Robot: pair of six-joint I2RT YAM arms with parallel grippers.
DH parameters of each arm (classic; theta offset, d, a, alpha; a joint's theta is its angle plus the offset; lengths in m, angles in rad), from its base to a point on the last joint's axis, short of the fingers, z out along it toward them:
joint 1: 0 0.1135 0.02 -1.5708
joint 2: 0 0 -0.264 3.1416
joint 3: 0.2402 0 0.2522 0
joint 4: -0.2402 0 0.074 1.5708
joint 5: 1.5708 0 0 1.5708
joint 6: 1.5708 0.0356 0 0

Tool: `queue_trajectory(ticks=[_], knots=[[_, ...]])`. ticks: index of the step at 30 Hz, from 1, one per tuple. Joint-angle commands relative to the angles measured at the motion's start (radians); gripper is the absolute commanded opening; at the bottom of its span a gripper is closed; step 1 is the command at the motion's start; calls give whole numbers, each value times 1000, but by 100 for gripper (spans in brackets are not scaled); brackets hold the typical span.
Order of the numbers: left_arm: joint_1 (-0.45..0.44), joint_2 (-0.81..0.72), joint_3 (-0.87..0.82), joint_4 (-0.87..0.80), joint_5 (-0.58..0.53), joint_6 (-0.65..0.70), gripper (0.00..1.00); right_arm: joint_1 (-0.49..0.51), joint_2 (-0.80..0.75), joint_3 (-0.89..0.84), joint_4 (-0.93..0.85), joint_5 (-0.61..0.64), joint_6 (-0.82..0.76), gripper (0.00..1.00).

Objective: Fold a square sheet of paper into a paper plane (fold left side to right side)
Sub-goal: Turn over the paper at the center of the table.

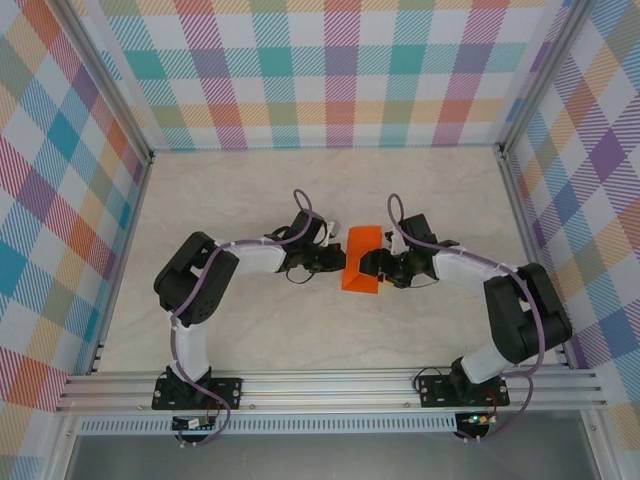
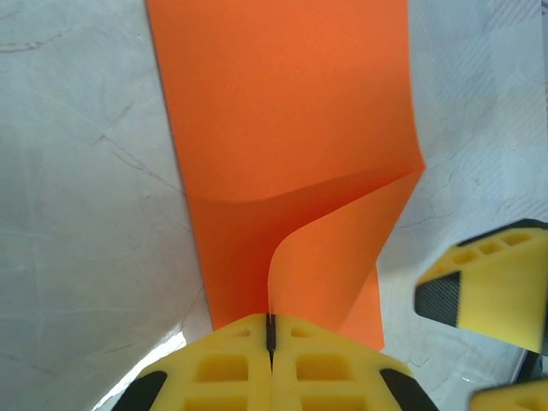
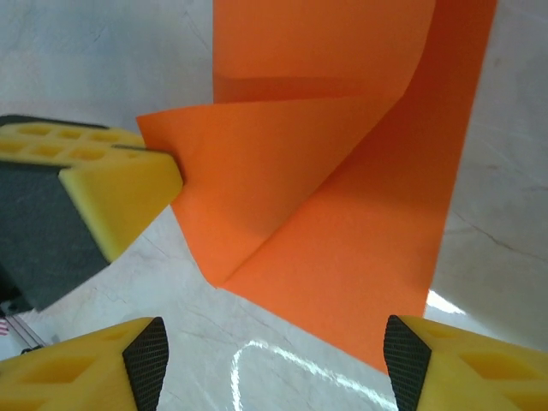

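At table [image 1: 250, 190] centre, you have the left gripper [image 2: 271, 330] clenched on the square sheet of paper [image 2: 282, 111], lifting its flap; right gripper [image 3: 276, 351] released, straddling its edge.

Square sheet of paper [image 2: 282, 111] cut off at top; its pinched edge hidden — inside left gripper [image 2: 271, 330].

White-and-black left arm [image 1: 205, 280] and right arm [image 1: 510, 305] are bending inward toward centre frame. The yellow-padded left gripper [image 2: 270, 342] is pinching the thin orange paper sheet [image 2: 282, 111], jaws pressed together — the right gripper [image 3: 274, 364] is hanging with fingers [image 3: 479, 368] spread wide.
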Motion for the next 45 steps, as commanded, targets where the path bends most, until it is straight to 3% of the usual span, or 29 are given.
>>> queue_trajectory(ticks=[1, 6, 10, 16, 20, 25, 28, 32, 38, 45], knots=[[16, -61, -23, 4, -22, 8, 4, -5, 56, 43, 98, -57, 37, 70], [16, -65, -29, 9, -26, 4, 4, -4, 142, 50, 211, -113, 98, 65], [16, -68, -27, 8, -29, 3, 8, -1, 180, 67, 228, -118, 100, 55], [37, -145, -80, 21, -35, 8, 31, -1, 209, 78, 262, -140, 89, 26], [64, -259, -164, 50, -47, -15, 56, -11, 153, 66, 286, -133, 54, 5], [88, -444, -287, 122, -69, -88, 88, -72, 31, 35, 374, -230, 45, 2], [100, -577, -367, 203, -82, -164, 100, -107, -75, 17, 433, -305, 58, 2], [115, -702, -410, 324, -10, -274, 100, -123, -225, 37, 456, -359, 71, 2], [98, -730, -372, 575, 139, -450, 100, -103, -360, 120, 486, -429, 133, 4], [7, -691, -250, 618, 191, -439, 98, -26, -390, 197, 485, -429, 171, 5]])
